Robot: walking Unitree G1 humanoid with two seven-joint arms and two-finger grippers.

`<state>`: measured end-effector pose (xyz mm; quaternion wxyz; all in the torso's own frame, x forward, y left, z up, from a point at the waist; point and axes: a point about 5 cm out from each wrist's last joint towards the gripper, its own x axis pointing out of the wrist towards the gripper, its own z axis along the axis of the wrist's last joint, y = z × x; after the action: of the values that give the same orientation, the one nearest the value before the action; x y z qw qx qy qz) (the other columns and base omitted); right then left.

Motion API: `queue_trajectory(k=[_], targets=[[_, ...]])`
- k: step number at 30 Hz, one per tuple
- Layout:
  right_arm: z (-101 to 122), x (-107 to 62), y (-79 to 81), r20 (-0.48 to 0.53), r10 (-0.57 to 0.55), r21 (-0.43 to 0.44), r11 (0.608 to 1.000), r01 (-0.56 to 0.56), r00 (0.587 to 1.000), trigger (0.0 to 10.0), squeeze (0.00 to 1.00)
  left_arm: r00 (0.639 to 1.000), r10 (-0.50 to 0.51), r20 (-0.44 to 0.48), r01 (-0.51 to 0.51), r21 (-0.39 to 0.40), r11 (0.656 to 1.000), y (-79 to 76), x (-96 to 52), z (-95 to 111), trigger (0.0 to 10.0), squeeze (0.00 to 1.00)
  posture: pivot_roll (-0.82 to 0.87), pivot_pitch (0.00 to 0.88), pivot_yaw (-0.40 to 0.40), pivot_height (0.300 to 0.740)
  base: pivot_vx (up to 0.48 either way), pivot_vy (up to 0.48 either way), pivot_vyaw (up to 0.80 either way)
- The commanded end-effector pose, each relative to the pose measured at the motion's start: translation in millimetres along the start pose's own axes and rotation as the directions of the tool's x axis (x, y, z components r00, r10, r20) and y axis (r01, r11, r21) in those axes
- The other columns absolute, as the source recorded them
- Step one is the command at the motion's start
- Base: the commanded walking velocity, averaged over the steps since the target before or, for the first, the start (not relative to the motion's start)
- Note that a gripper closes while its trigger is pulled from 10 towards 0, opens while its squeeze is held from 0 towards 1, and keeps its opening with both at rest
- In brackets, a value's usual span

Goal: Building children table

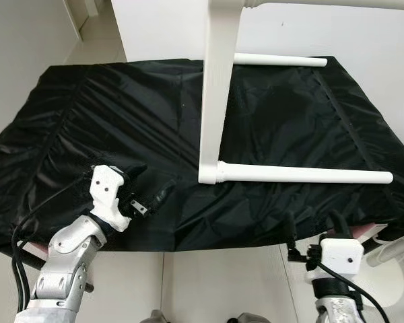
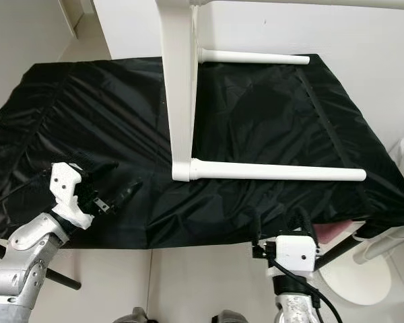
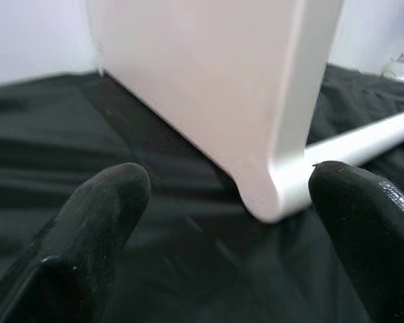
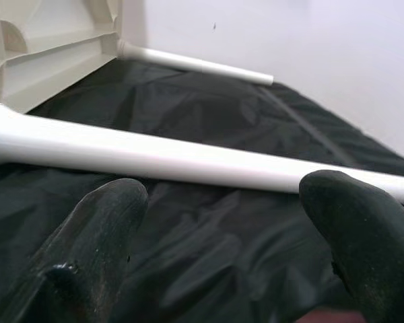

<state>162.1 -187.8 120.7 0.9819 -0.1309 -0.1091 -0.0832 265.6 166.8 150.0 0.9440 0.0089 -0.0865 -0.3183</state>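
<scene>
Left eye view: white tabletop panel [image 1: 215, 87] standing on edge on a black cloth [image 1: 121, 114], at least three white legs already fitted and lying level, pointing right, the near leg [image 1: 303, 175] resting on the cloth, the far leg [image 1: 279, 60] at the cloth's far edge. Left gripper [image 1: 148, 192] low over the near left of the cloth, short of the panel's near corner, holding nothing. Right gripper [image 1: 313, 225] at the near edge of the cloth, below and near of the near leg, apart from it. Right eye view: same layout; a pale round object [image 2: 353, 276] on the floor at near right, identity unclear. Left wrist view: fingers [image 3: 87, 229] spread wide, nothing between them, panel corner [image 3: 276, 195] framed just ahead, no contact. Right wrist view: fingers [image 4: 94, 235] spread wide, empty, near leg running across just beyond the tips; ribbed underside [image 4: 47, 54] of the panel visible at the leg's root. Judged step: assembly partly done, at least three legs mounted, approach to the half-built table for repositioning or for fitting further legs; no loose leg identifiable. Next move, as a judgement: advance both grippers to contact, left on the panel corner, right around the near leg, close evenly, keep the panel from tipping on the slack cloth.
</scene>
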Motion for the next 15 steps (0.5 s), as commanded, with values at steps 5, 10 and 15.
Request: queue_trajectory(k=[5, 10, 15], targets=[[1.7, 19.4, -10.7, 0.038, -0.075, 0.003, 0.997, 0.075, 0.996, 10.0, 0.00, 0.967, 0.250, -0.051, -0.252, -0.034, 0.967, 21.2, 16.3, -3.4, 10.0, 0.00, 0.01, 0.008, 0.114, 0.740, 0.000, 0.000, 0.00], [1.1, 36.4, -11.1, 0.037, -0.108, 0.028, 0.994, 0.107, 0.993, 10.0, 0.00, 0.966, 0.245, -0.077, -0.249, -0.046, 0.967, 21.1, 30.1, -9.9, 10.0, 0.00, 0.00, 0.005, 0.127, 0.740, 0.000, 0.000, 0.00], [1.7, 48.7, -11.7, 0.050, -0.128, 0.024, 0.992, 0.127, 0.991, 10.0, 0.45, 0.969, 0.238, -0.072, -0.244, -0.085, 0.966, 24.0, 34.7, -11.6, 10.0, 0.00, -0.01, 0.000, 0.137, 0.740, 0.000, 0.000, 0.00]])
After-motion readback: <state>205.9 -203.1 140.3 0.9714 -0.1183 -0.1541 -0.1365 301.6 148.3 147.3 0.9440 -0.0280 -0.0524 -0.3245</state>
